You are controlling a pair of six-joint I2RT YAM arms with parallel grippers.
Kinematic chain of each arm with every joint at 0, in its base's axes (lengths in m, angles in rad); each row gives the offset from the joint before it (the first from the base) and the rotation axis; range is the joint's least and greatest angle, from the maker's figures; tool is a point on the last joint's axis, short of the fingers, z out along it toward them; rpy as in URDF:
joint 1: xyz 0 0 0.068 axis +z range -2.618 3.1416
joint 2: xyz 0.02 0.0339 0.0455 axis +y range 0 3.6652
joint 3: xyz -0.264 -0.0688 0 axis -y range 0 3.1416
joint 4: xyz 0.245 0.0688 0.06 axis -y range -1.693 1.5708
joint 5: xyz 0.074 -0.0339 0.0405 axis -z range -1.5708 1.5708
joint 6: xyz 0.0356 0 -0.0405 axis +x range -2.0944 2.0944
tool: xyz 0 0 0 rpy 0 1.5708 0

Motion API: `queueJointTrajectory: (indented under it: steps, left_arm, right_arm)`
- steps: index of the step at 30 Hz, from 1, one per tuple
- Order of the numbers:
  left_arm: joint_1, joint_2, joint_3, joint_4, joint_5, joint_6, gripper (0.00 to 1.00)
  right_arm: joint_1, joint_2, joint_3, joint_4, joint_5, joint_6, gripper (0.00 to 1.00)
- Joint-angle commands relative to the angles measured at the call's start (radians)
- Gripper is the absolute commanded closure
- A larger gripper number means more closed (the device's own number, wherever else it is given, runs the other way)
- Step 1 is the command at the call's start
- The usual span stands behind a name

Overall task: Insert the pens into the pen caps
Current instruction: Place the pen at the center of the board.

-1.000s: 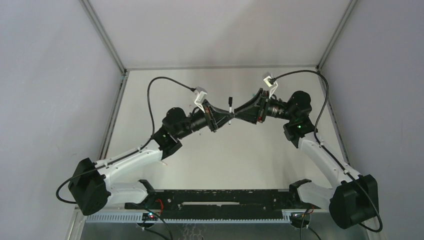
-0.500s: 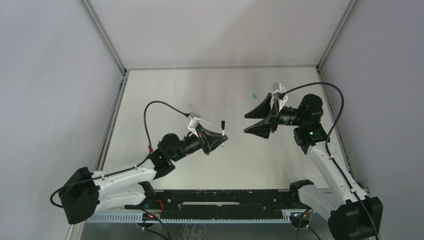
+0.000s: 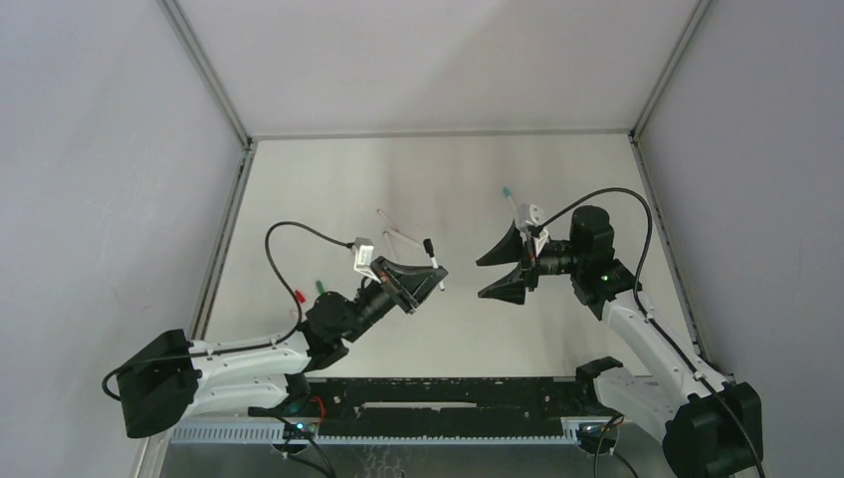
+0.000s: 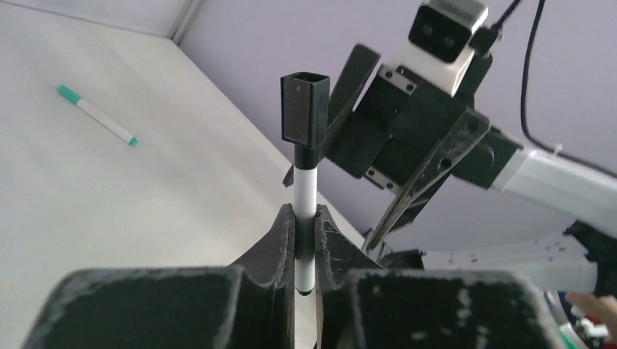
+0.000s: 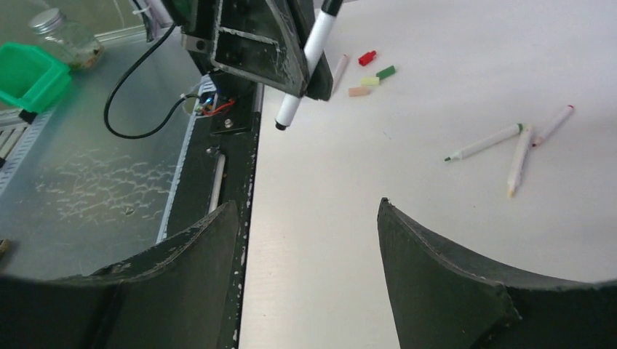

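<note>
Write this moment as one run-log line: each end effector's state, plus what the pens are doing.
left end effector: shut on pen | cap: black, on pen | right end effector: open, empty | teal pen: on table

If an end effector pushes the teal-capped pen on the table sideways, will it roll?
Probably rolls: the teal-capped pen looks like a slim round barrel lying flat on the smooth table. Likely light and stiff: it lies straight, and the black-capped pen stands unbent in the left end effector. That black cap looks square-edged; a like teal cap might check the roll.
</note>
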Motion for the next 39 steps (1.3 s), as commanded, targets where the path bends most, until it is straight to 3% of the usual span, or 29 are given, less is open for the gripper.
queueJointTrajectory:
  steps: [1, 8, 15, 39]
  left_arm:
    - [-0.018, 0.042, -0.001, 0.183, -0.132, -0.035, 0.99]
    - [-0.059, 0.095, 0.015, 0.245, -0.247, -0.034, 0.99]
    - [-0.09, 0.137, 0.043, 0.245, -0.359, -0.062, 0.97]
    - [-0.128, 0.305, 0.19, 0.23, -0.374, -0.076, 0.95]
  right_arm:
    - [0.002, -0.004, 0.002, 0.079, 0.086, 0.043, 0.24]
    - [0.011, 0.01, 0.002, 0.122, 0.131, 0.169, 0.24]
    - [0.044, 0.032, 0.002, 0.12, 0.153, 0.191, 0.25]
    - [0.135, 0.08, 0.002, 0.146, 0.277, 0.28, 0.4]
